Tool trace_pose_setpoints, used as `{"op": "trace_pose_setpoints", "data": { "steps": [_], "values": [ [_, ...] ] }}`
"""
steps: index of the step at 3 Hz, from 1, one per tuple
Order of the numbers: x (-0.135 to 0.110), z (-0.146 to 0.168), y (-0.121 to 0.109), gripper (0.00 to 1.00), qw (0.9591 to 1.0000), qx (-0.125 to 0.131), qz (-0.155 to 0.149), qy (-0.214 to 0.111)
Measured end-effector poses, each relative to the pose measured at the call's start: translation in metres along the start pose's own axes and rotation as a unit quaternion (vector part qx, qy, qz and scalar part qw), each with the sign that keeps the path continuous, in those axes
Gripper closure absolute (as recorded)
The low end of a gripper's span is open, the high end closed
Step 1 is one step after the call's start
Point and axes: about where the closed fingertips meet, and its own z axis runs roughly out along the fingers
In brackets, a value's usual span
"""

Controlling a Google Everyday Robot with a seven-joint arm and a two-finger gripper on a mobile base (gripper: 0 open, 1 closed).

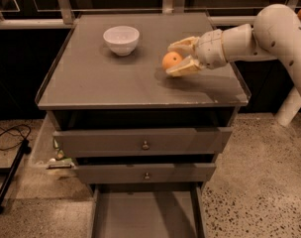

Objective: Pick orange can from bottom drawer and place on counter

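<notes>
The orange can (171, 60), a small round orange ball, sits between the two fingers of my gripper (174, 58), just above the counter (91, 83) right of its middle. The gripper reaches in from the right on a cream arm, its fingers closed on the ball from the far and near sides. The bottom drawer (145, 214) is pulled out at the foot of the grey cabinet, and the part of its floor that shows is bare.
A white bowl (121, 39) stands on the counter's back left. Two upper drawers with small knobs (145, 145) sit slightly ajar. A black cable (9, 133) and a stand leg lie on the floor at left. A speckled floor lies to the right.
</notes>
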Motion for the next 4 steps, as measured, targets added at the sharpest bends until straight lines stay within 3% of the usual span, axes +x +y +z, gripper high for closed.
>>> {"op": "trace_pose_setpoints", "data": {
  "steps": [2,4],
  "values": [
    [0.030,0.004,-0.004,1.00,0.9981,0.013,0.045,0.041],
    [0.040,0.011,-0.002,0.59,0.9974,0.008,0.060,0.039]
  ]
}}
